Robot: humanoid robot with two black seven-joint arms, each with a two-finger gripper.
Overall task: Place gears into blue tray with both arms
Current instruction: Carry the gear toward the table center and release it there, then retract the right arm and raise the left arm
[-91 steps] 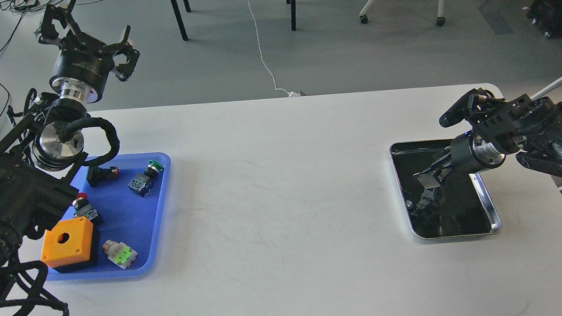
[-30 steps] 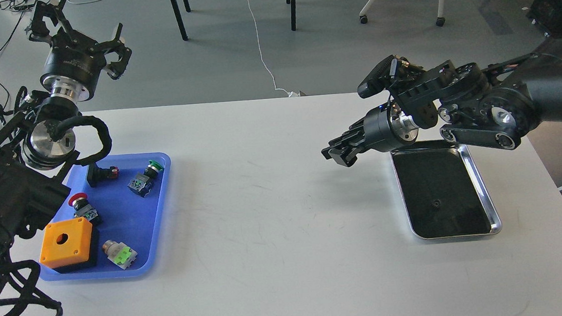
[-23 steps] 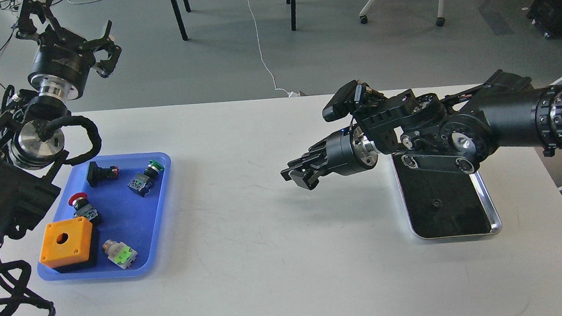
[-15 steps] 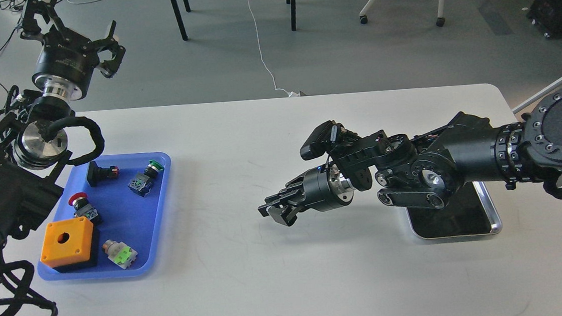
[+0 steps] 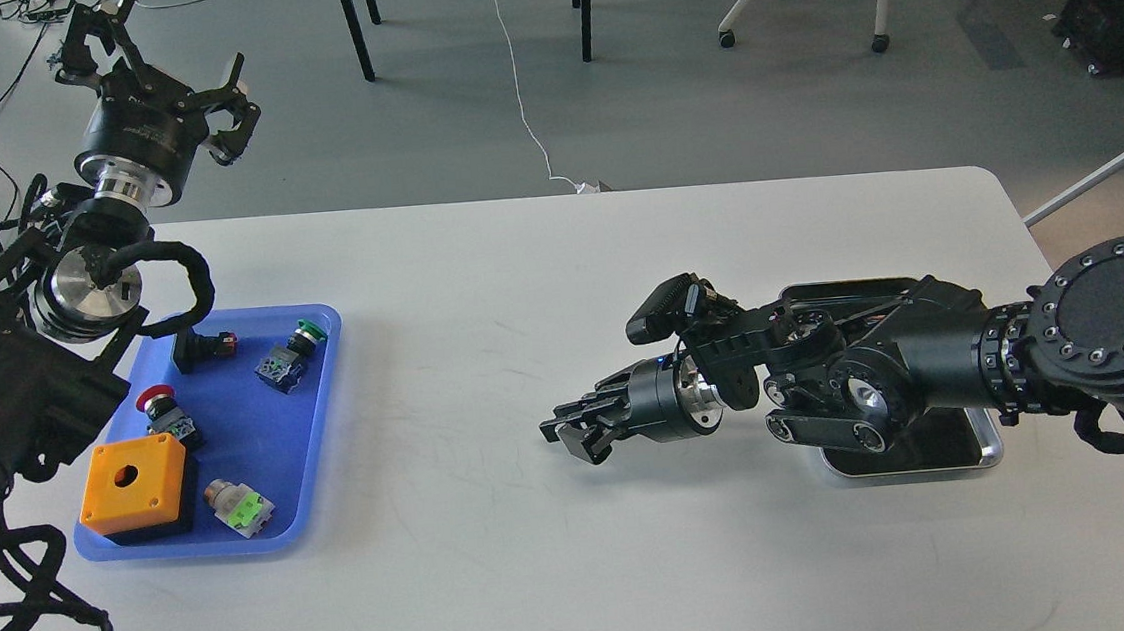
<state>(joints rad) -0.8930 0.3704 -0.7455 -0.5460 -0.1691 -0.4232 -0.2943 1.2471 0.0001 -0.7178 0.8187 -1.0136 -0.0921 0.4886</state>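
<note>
The blue tray [image 5: 248, 427] lies at the table's left, holding push-buttons and an orange box. My left gripper [image 5: 163, 64] hangs high beyond the table's far left edge, behind the tray, fingers spread open and empty. My right gripper [image 5: 576, 435] hovers low over the middle of the table, pointing left toward the blue tray and well short of it. Its dark fingers are drawn together. No gear shows between them, and no gears are visible anywhere in this view.
The steel tray [image 5: 986, 447] sits at the right, mostly covered by my right arm [image 5: 888, 380]. In the blue tray are an orange box [image 5: 134, 480], a red-capped button [image 5: 160, 402], a green-capped button [image 5: 289, 352] and a green-and-white switch [image 5: 241, 506]. Chair legs stand beyond the table.
My right arm left the steel tray and swept left to the middle of the table; over the last half second it shifted slightly right. The left gripper only swayed a little.
</note>
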